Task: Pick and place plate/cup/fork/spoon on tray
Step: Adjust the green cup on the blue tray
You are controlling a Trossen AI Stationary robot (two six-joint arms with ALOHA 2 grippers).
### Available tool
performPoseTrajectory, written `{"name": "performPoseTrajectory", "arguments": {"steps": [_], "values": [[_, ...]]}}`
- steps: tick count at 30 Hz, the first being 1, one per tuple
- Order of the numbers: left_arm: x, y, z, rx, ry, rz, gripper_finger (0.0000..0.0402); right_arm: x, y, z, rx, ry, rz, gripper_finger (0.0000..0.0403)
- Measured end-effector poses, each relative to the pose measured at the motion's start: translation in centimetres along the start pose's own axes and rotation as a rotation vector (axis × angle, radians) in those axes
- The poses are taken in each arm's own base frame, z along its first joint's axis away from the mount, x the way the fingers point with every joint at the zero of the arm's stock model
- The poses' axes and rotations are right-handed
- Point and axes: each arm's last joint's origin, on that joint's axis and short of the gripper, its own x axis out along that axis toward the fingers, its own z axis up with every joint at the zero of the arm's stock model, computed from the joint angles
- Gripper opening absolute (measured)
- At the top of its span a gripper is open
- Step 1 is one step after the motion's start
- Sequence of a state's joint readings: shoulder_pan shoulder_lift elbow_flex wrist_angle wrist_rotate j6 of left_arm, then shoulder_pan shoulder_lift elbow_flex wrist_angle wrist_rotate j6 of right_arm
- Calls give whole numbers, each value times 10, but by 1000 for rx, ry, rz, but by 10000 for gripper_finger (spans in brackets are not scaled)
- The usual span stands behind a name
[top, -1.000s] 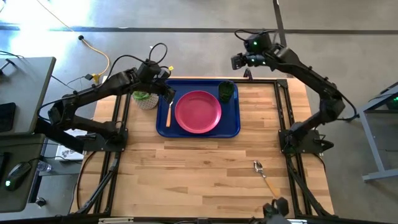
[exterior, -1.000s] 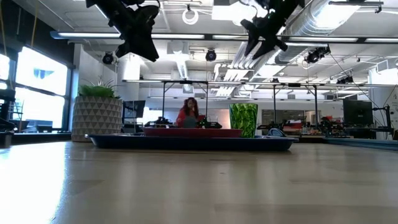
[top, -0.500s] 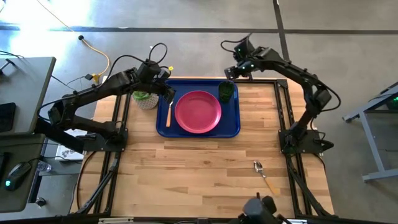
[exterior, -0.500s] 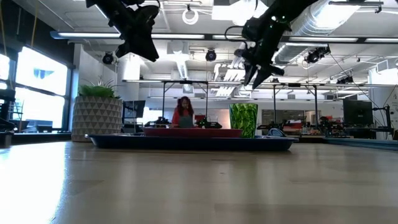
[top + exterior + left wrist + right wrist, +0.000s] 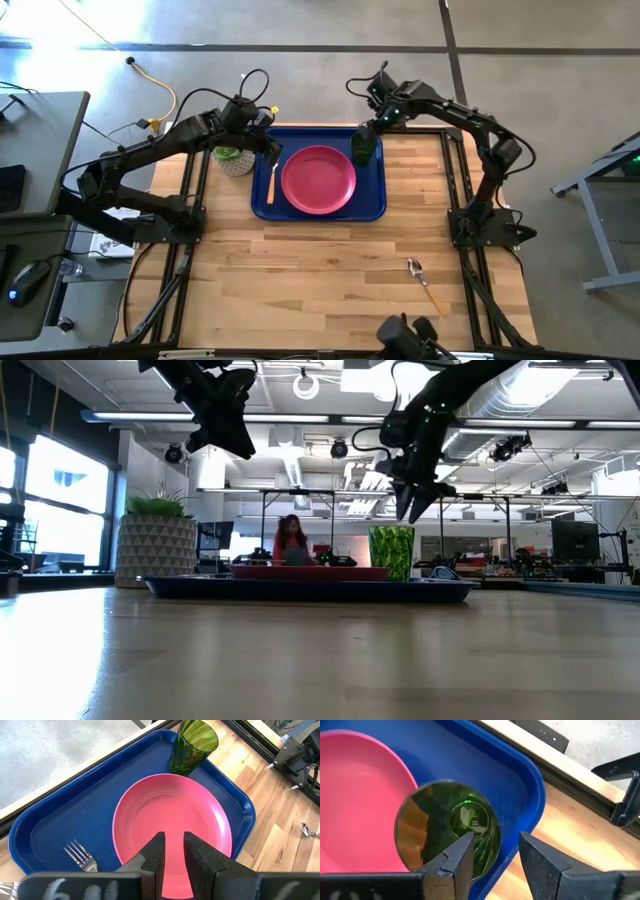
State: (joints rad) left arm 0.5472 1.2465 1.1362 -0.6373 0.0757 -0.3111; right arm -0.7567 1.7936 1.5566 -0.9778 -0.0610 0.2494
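Observation:
The dark blue tray (image 5: 375, 205) lies at the table's far middle. On it are the pink plate (image 5: 318, 180), the orange-handled fork (image 5: 271, 183) to the plate's left, and the green cup (image 5: 362, 148), upright in the far right corner. The spoon (image 5: 425, 283) lies on the table near the right front. My right gripper (image 5: 495, 847) is open and points down just above the cup (image 5: 435, 820), one finger over its mouth and one outside its rim. My left gripper (image 5: 173, 845) hangs above the tray's left part, open by a narrow gap and empty.
A leafy plant in a pale pot (image 5: 233, 158) stands just left of the tray, under my left arm. The near half of the wooden table (image 5: 320, 280) holds only the spoon. A person shows far behind the table in the low view (image 5: 290, 540).
My right gripper has come from beyond the table's far edge toward the left and down to the cup, tipping to point downward. The cup, the plate and the fork have stayed in place.

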Motion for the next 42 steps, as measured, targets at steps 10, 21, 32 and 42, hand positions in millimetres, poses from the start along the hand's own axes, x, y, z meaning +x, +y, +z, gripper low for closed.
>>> {"name": "performPoseTrajectory", "arguments": {"steps": [10,21,32,42], "values": [[0,0,1,1,-11,-2,58,3,5,-2,-21,5,-60,145],[0,0,1,2,-13,-3,58,13,5,-1,-5,23,-77,145],[0,0,1,2,-13,-3,58,31,5,0,-1,51,-114,137],[0,0,1,1,-13,-3,58,32,4,1,0,51,-120,71]]}}
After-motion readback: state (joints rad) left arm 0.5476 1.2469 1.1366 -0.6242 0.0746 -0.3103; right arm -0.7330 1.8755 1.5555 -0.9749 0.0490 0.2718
